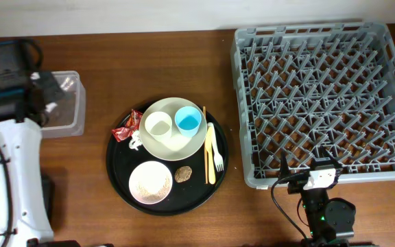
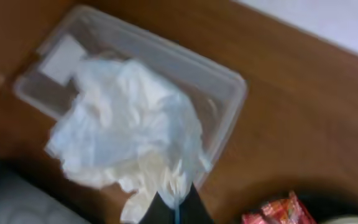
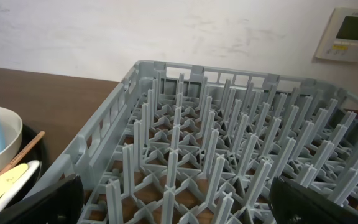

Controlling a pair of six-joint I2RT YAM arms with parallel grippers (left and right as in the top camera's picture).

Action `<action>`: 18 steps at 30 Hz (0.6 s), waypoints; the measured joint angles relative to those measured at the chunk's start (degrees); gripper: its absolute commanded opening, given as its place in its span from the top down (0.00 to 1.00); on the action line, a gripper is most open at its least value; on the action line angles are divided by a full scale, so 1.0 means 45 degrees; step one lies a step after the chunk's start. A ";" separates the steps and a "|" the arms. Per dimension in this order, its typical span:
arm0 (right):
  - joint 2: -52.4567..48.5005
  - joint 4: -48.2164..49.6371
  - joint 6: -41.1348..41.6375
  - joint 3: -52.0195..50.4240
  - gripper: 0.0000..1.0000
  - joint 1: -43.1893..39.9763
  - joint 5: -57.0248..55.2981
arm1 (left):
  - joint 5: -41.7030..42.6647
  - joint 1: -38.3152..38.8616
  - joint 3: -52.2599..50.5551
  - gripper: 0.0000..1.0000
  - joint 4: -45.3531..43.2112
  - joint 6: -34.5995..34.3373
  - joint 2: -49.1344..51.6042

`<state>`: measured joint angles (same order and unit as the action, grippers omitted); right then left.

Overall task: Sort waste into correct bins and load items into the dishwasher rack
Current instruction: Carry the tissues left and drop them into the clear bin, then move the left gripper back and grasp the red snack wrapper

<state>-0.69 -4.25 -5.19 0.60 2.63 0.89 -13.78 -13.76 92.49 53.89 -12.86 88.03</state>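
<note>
Nothing legible is showing anywhere. A wall panel (image 3: 352, 32) with a small dark display is hanging behind the grey rack (image 3: 185, 155), past its far right corner, but its characters are coming out too small to read. The red snack wrapper (image 2: 277, 211), lying left of the rack, is carrying light print that is blurring into smears. Farther left of the rack, a white patch (image 2: 61, 58) like a label is showing through the clear plastic tub (image 2: 229, 93), appearing blank.

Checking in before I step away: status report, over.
Left gripper shut against tissue over clear tub, hold unclear. Right gripper open, empty, by rack. Nothing blocking.
</note>
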 measured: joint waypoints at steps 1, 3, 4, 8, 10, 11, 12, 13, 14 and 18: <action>0.0000 0.0000 0.0000 0.0000 0.02 0.0000 0.0000 | -0.0053 -0.0704 0.0000 1.00 -0.0325 0.0005 0.0155; 0.0000 0.0000 0.0000 0.0000 0.02 0.0000 0.0000 | -0.0112 -0.1642 0.0015 0.99 -0.0704 0.0010 0.0777; 0.0000 0.0000 -0.0005 0.0000 0.02 0.0000 0.0005 | -0.0117 -0.2244 0.0024 1.00 -0.0889 0.0010 0.1554; 0.0000 0.0000 0.0005 0.0000 0.02 0.0000 0.0005 | -0.0126 -0.3449 0.0024 1.00 -0.2443 0.0155 0.4347; 0.0005 0.0005 0.0010 0.0000 0.02 0.0000 0.0000 | 0.0330 -0.3905 0.0010 1.00 -0.4391 0.0748 0.5425; 0.0005 0.0000 0.0000 0.0000 0.02 0.0000 0.0005 | 0.0403 -0.3939 0.0024 0.99 -0.4891 0.0918 0.5663; 0.0000 0.0000 0.0000 0.0000 0.02 0.0000 0.0005 | 0.0563 -0.3949 0.0024 0.98 -0.5503 0.1137 0.6125; 0.0000 0.0000 0.0000 0.0000 0.02 0.0000 0.0000 | 0.0627 -0.3949 0.0024 0.83 -0.5620 0.1200 0.6368; 0.0000 0.0000 0.0005 0.0000 0.02 0.0000 0.0005 | 0.0636 -0.3949 0.0024 0.56 -0.5693 0.1287 0.6606; 0.0000 0.0005 0.0000 0.0000 0.02 0.0000 0.0000 | 0.0636 -0.3949 0.0024 0.31 -0.6217 0.1588 0.6737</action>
<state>-0.69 -4.23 -5.19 0.60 2.63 0.89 -10.92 -31.53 92.60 25.91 -5.72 118.34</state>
